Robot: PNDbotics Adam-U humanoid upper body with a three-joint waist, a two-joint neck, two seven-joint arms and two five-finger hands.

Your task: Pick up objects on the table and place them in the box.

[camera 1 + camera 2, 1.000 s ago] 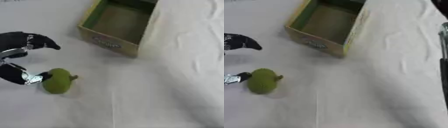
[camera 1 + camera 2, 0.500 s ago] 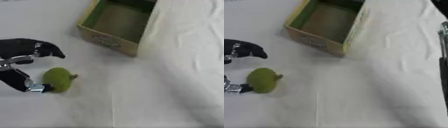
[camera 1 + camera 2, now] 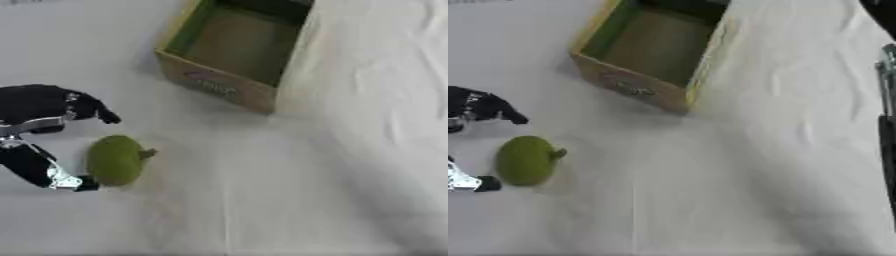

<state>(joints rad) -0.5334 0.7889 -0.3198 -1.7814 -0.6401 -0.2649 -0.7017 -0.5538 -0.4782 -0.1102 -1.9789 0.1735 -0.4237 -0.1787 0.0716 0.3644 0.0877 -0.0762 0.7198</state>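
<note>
A green pear-shaped fruit (image 3: pixel 114 160) with a short stem lies on the white cloth at the lower left. My left hand (image 3: pixel 39 102) comes in from the left edge and is open around the fruit. Its fingers (image 3: pixel 98 112) hover just above the fruit without touching it. The thumb tip (image 3: pixel 77 183) rests against the fruit's lower left side. The open cardboard box (image 3: pixel 214 86) with a green inside stands at the top centre, and nothing shows in it. A dark strip of my right arm (image 3: pixel 885 140) runs along the right edge; its hand cannot be made out.
The white tablecloth (image 3: pixel 350 175) covers the whole table, with wrinkles on the right. Bare cloth lies between the fruit and the box's front wall, which carries a printed label (image 3: pixel 210 82).
My left hand has come down around the fruit, still open: the fingers dropped toward its top and the thumb slid down to its lower left side. The fruit and box stayed put.
</note>
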